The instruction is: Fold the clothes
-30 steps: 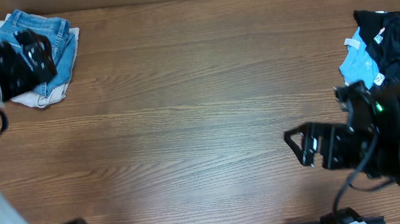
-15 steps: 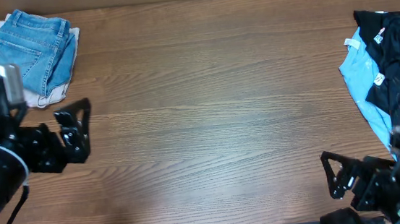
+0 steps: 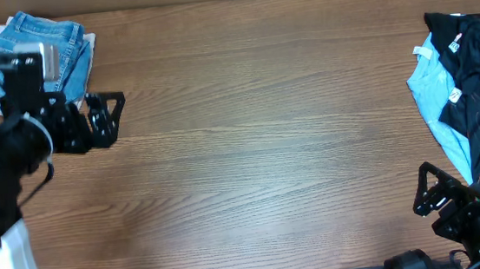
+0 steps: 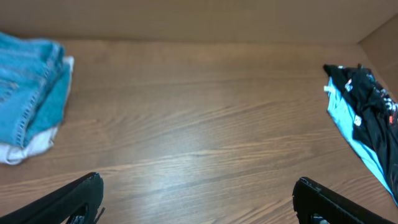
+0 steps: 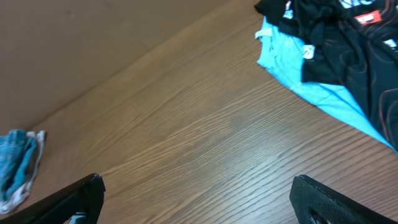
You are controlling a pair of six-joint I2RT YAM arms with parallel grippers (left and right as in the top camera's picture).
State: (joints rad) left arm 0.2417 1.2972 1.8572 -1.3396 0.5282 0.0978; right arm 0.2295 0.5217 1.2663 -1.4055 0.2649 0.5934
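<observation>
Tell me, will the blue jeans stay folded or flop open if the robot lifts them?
Probably floppy: the jeans lie in soft, uneven layers, so lifting one edge would likely let the rest dangle. They look thick, so maybe heavyish for cloth. Pushed, they'd likely bunch or slide, not roll.

Overhead straight down on my table [image 3: 266,132], left wrist camera high, facing the black pile [image 4: 367,99], right wrist high, facing it too, the jeans [image 5: 15,162] at its left edge, all sharing both.
</observation>
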